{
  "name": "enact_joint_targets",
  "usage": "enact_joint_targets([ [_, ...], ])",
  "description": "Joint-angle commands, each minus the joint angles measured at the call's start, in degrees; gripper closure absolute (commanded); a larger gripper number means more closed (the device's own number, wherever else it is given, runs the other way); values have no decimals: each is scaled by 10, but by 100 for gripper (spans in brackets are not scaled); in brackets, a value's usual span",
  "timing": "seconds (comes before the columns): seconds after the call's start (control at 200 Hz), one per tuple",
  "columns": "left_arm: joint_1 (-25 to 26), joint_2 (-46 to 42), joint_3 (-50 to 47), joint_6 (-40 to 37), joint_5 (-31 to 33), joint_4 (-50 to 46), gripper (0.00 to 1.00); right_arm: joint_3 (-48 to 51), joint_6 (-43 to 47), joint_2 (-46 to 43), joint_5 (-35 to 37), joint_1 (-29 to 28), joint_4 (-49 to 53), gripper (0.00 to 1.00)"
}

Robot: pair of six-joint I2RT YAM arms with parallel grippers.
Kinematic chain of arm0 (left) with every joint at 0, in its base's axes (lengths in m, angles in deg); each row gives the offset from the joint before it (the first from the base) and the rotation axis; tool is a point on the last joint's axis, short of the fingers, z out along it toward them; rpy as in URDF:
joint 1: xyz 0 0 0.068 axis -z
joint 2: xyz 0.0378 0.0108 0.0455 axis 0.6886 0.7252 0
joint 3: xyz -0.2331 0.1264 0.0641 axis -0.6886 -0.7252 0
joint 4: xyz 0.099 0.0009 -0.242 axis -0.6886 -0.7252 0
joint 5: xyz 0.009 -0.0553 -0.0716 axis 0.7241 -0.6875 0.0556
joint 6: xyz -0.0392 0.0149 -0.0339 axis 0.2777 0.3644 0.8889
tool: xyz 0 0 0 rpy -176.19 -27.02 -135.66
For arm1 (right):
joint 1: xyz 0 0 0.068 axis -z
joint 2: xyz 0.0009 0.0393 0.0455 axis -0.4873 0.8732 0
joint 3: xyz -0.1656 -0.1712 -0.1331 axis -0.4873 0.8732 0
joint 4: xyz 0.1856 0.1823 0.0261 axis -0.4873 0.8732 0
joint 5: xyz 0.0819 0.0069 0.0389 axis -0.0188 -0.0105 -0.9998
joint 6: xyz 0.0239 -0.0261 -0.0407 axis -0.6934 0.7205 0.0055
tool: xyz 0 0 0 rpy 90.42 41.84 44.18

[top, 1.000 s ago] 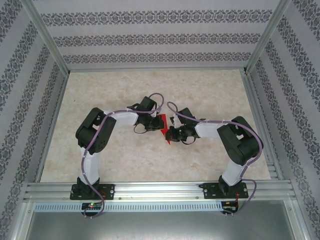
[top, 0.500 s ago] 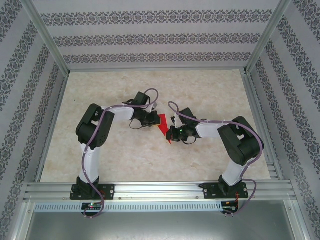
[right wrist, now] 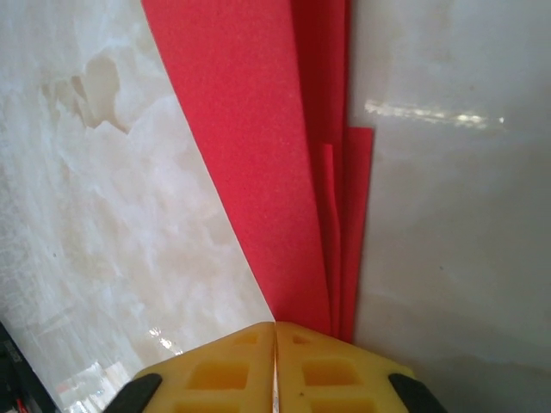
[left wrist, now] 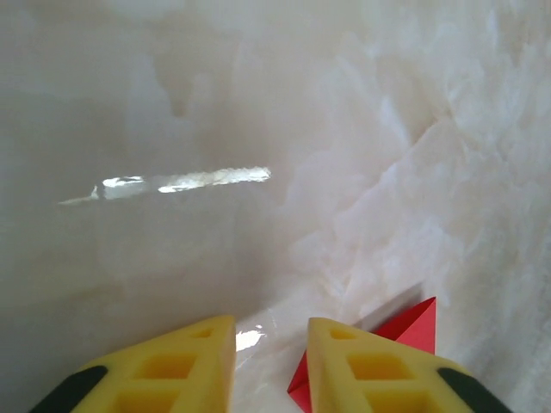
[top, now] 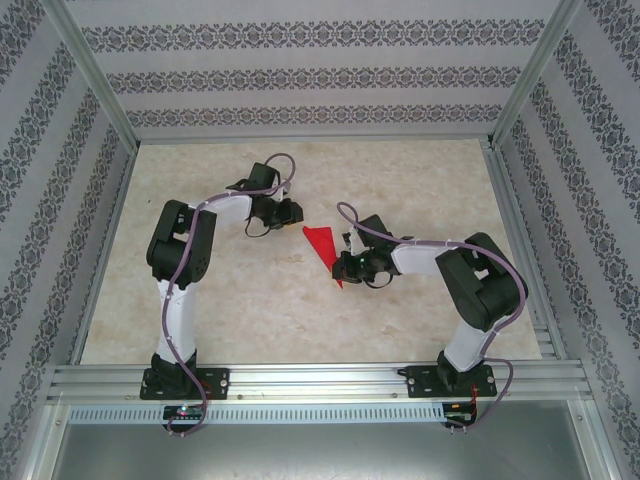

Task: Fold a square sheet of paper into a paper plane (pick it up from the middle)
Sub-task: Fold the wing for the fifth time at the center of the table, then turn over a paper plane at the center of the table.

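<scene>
Red paper plane [top: 322, 246], a flat narrow dart, lies mid-table [top: 420, 180] with its point toward the near side. Right gripper [top: 346, 266] sits on that near tip, fingers closed to a hairline; whether they pinch the paper is unclear. Left gripper [top: 292, 210], just far-left of the paper, stands slightly parted, holding nothing.

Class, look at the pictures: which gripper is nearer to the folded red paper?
Right. The right gripper has its fingertips at the narrow end of the folded red paper; the left gripper hangs just off its wide end, not touching.
</scene>
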Motion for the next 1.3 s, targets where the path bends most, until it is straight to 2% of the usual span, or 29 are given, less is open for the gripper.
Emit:
enact_joint_targets([
  [0.0, -6, -44, 9, -7, 47, -66, 64, -21, -27, -36, 21, 4, 23, 84],
  [0.165, -2, -118, -33, 25, 73, -90, 51, -37, -43, -100, 42, 7, 11, 63],
  [0.295, 10, -165, -70, 65, 89, -99, 41, -22, -33, -142, 103, 18, 25, 46],
  [0.375, 26, -184, -80, 96, 110, -116, 34, -5, -27, -164, 142, 30, 32, 40],
  [0.619, 134, -178, -50, 158, 206, -186, 29, 46, -37, -214, 226, 68, 32, 25],
  [0.789, 204, -128, 9, 192, 269, -244, 30, 82, -87, -263, 352, 85, 66, 16],
  [0.964, 236, -54, 93, 183, 283, -297, 30, 106, -111, -316, 421, 95, 99, 12],
  [1.294, 245, 22, 174, 158, 292, -365, 40, 127, -124, -347, 420, 113, 104, 12],
])
